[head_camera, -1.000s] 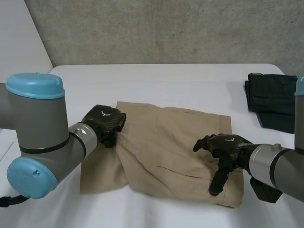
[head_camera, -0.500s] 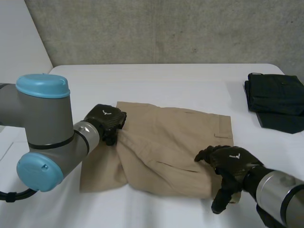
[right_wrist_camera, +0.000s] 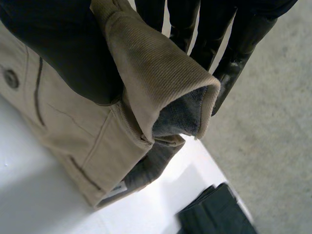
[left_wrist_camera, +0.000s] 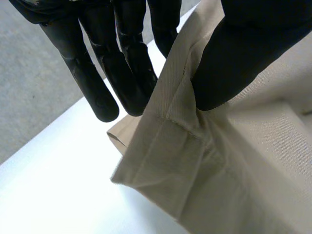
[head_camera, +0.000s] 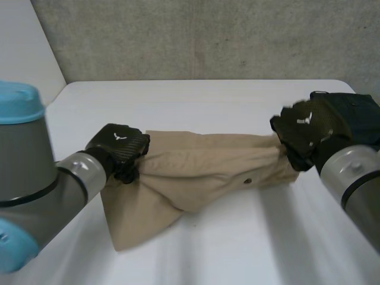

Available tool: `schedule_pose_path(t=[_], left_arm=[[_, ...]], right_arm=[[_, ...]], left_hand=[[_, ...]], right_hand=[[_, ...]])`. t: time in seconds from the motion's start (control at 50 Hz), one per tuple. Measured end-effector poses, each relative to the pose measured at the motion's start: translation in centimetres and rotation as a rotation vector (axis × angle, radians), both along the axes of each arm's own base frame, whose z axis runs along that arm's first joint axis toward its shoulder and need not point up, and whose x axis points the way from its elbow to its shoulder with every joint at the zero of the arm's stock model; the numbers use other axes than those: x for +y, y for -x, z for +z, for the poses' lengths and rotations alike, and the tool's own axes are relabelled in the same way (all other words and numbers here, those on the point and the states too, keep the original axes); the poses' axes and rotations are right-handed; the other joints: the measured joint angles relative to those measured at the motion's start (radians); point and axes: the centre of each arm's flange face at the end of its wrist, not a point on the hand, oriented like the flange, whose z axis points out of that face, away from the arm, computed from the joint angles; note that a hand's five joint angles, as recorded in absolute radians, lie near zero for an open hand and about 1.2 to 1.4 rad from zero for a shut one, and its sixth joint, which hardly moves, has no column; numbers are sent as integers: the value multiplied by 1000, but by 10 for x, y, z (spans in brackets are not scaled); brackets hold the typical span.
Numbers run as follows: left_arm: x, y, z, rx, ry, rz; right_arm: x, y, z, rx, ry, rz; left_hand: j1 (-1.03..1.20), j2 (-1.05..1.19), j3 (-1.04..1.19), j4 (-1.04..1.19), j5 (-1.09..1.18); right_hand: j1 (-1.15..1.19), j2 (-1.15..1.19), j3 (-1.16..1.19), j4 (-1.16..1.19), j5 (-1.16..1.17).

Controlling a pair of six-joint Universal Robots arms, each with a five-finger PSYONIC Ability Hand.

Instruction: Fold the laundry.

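— Which way do the khaki shorts (head_camera: 202,172) run?
— Crosswise over the white table (head_camera: 178,101), stretched between the hands. They are bunched and creased, one flap lying toward the robot.
— The hands?
— Left hand (head_camera: 119,148) pinches one end, right hand (head_camera: 309,130) the waistband end.

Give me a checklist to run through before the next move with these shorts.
1. Left hand pinches the shorts' edge: ok.
2. Right hand pinches the waistband: ok.
3. Shorts stretched between both hands: ok.
4. All cloth lifted off the table: not ok, a corner lies on it near the left hand.
5. Right hand apart from the dark folded clothes: ok.
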Motion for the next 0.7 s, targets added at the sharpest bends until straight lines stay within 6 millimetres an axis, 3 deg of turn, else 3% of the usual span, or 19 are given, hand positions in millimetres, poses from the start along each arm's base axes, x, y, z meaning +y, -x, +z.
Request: schedule_pose_path(t=[0.1,0.22,0.34,0.42,0.46,0.54,0.58,0.6,0.62,0.64,0.7], left_arm=[[15,-8,5,0,8,-4],[16,-10,-12,-27,-32,0],[-12,-1,-44,-47,-62,18],[-33,7,-50,-32,-28,25],[-52,16,-48,-12,37,25],[-85,31,-30,23,199,22],[-90,33,-25,30,233,22],[-100,37,-14,46,308,26],[-120,44,15,85,484,44],[-123,46,21,94,520,49],[-138,50,64,164,753,87]], right_arm=[[7,-2,19,61,-21,45],[-1,-8,2,119,-139,62],[-30,-23,-40,170,-258,63],[-48,-32,-52,161,-252,58],[-67,-42,-52,129,-196,54],[-97,-58,-34,47,-39,48],[-103,-60,-29,30,-4,47],[-114,-66,-16,-14,81,45],[-132,-76,15,-101,253,42],[-134,-77,21,-115,282,42],[-147,-85,66,-226,505,41]], left_hand=[[0,0,0,0,0],[0,0,0,0,0],[0,0,0,0,0],[0,0,0,0,0],[0,0,1,0,0],[0,0,2,0,0],[0,0,2,0,0],[0,0,2,0,0],[0,1,2,1,0],[0,1,2,1,0],[0,1,2,1,0]], right_hand=[[0,0,0,0,0],[7,0,0,9,2],[7,0,0,22,2],[15,0,0,32,2],[15,0,0,32,2],[17,0,16,32,5],[16,0,18,32,8],[17,0,18,32,9],[17,0,18,32,10],[17,0,18,32,11],[17,0,18,32,11]])
